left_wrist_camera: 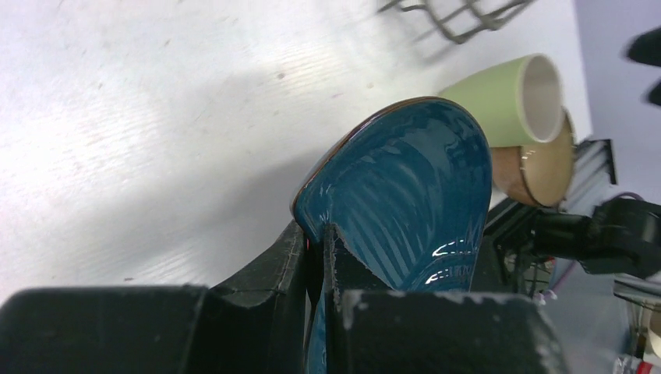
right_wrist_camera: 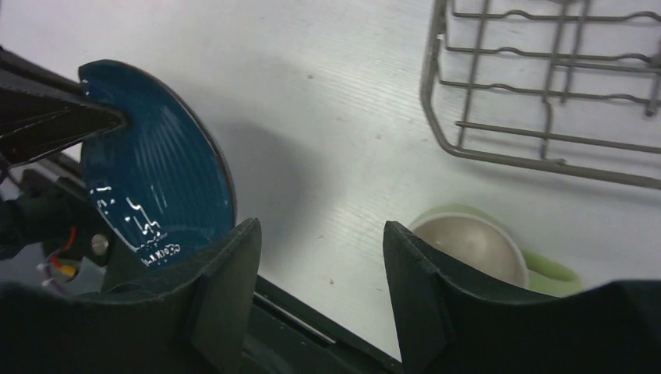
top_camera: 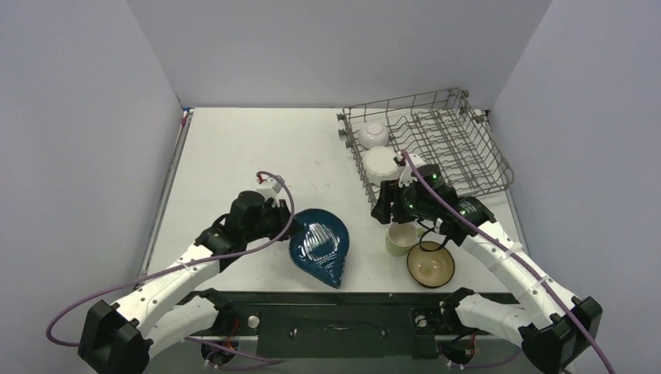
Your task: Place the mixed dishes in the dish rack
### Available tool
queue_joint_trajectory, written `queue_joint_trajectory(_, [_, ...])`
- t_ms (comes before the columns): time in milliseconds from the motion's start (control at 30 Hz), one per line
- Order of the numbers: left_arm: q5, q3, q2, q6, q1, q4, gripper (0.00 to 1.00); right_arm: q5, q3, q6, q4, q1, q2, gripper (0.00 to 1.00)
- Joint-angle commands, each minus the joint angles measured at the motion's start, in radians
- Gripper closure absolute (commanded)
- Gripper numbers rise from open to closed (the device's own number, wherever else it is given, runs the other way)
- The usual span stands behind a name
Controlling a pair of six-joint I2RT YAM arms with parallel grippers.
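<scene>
On the white tabletop (top_camera: 234, 156) outside the rack: a pale green mug (top_camera: 401, 238) and a brown bowl (top_camera: 430, 263); the grey wire dish rack (top_camera: 460, 144), far right, holds a small white bowl (top_camera: 374, 133) and a white scalloped plate (top_camera: 382, 162) at its left end; left jaws clenched on the rim of a tilted dark blue leaf-shaped dish, held in the air; right jaws spread wide, holding nothing, just above the mug.

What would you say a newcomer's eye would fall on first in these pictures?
The dark blue leaf-shaped dish, above the front centre of the table, clamped at its rim by the left gripper. Then the grey dish rack at the far right, with a small white bowl and white plate in its left end.
</scene>
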Motion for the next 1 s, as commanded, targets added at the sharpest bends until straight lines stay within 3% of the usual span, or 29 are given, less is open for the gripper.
queue_joint_trajectory(0, [0.171,0.147,-0.069,0.036,0.009,0.090,1.00,-0.218,0.018,0.006,0.130,0.025,0.023,0.45])
queue_joint_trajectory(300, [0.313,0.215,-0.027,0.038,0.012,0.091,1.00,-0.440,-0.025,0.104,0.319,0.061,0.059,0.45])
queue_joint_trajectory(500, [0.316,0.245,-0.003,0.029,0.011,0.095,1.00,-0.401,-0.054,0.250,0.427,0.109,0.070,0.45])
queue_joint_trajectory(967, [0.312,0.295,0.050,0.019,0.011,0.118,1.00,-0.260,-0.096,0.340,0.362,0.162,0.055,0.53])
